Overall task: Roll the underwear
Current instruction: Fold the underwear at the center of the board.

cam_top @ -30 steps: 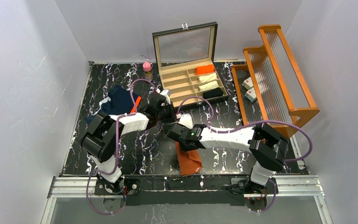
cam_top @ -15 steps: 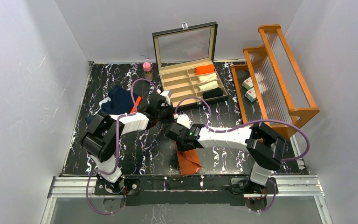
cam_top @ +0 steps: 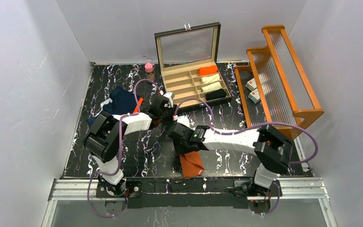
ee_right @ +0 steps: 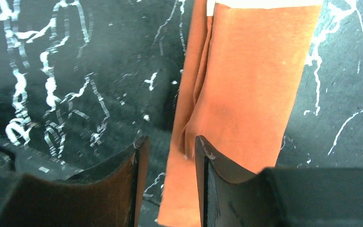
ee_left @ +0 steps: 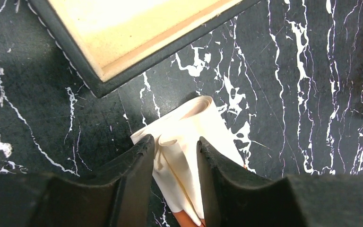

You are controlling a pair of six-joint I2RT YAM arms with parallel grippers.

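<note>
The rust-orange underwear [cam_top: 192,163] lies on the black marble table as a long folded strip. Its white waistband [ee_left: 189,127] is at the far end, near a corner of the box. My left gripper [cam_top: 170,116] [ee_left: 175,146] stands open over that waistband, a finger on each side and the cloth loose between them. At the strip's middle my right gripper [cam_top: 176,158] [ee_right: 168,144] is open astride the left edge of the orange cloth [ee_right: 246,85]. The navy underwear [cam_top: 120,101] with orange trim lies in a heap at the far left.
An open wooden box [cam_top: 170,84] with rolled items in its compartments stands at the back, its corner [ee_left: 99,82] close to the left fingers. A small pink-capped bottle [cam_top: 149,70] stands beside it. A wooden rack [cam_top: 283,75] fills the right side.
Both grippers have opened. The left has let go of the white waistband. The right is still at the middle of the orange strip.
</note>
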